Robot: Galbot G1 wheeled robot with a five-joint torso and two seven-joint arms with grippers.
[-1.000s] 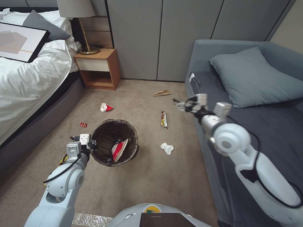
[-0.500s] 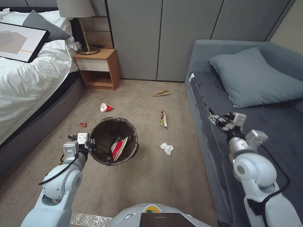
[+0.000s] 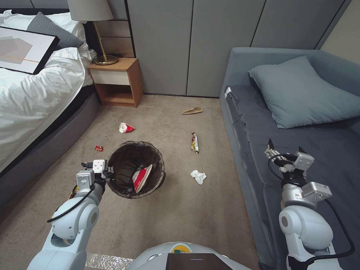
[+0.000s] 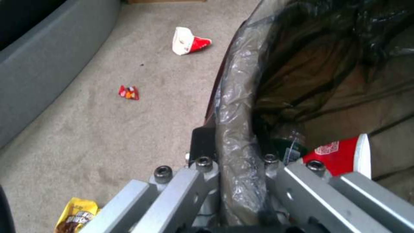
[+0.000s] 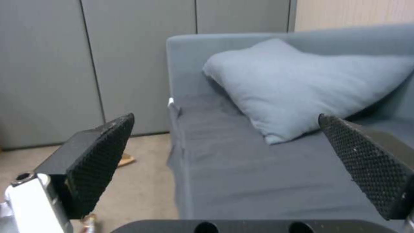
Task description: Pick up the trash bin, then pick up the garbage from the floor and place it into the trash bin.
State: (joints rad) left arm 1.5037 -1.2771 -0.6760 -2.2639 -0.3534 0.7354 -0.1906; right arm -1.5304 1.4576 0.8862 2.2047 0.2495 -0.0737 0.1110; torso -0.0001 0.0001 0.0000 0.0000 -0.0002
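The trash bin [image 3: 162,165], lined with a dark bag, hangs just off the carpet with my left gripper [image 3: 108,175] shut on its near-left rim. In the left wrist view the left gripper [image 4: 239,168] clamps the bag-covered rim [image 4: 235,106]. A red-and-white cup [image 3: 141,178] lies inside the bin. On the floor lie garbage pieces: a crushed cup [image 3: 126,128], a small red wrapper [image 3: 99,148], a snack wrapper [image 3: 194,143], a white tissue [image 3: 198,176] and a tan paper scrap [image 3: 192,110]. My right gripper [image 3: 285,149] is open and holds nothing above the sofa seat.
A grey sofa [image 3: 318,157] with a cushion [image 3: 300,90] lines the right side. A bed [image 3: 33,101] and a wooden nightstand [image 3: 118,80] stand at the left. A yellow wrapper [image 4: 77,215] lies on the carpet by my left arm.
My right arm has swung from over the floor back to the right and now sits low over the sofa. The left gripper and the bin have barely shifted.
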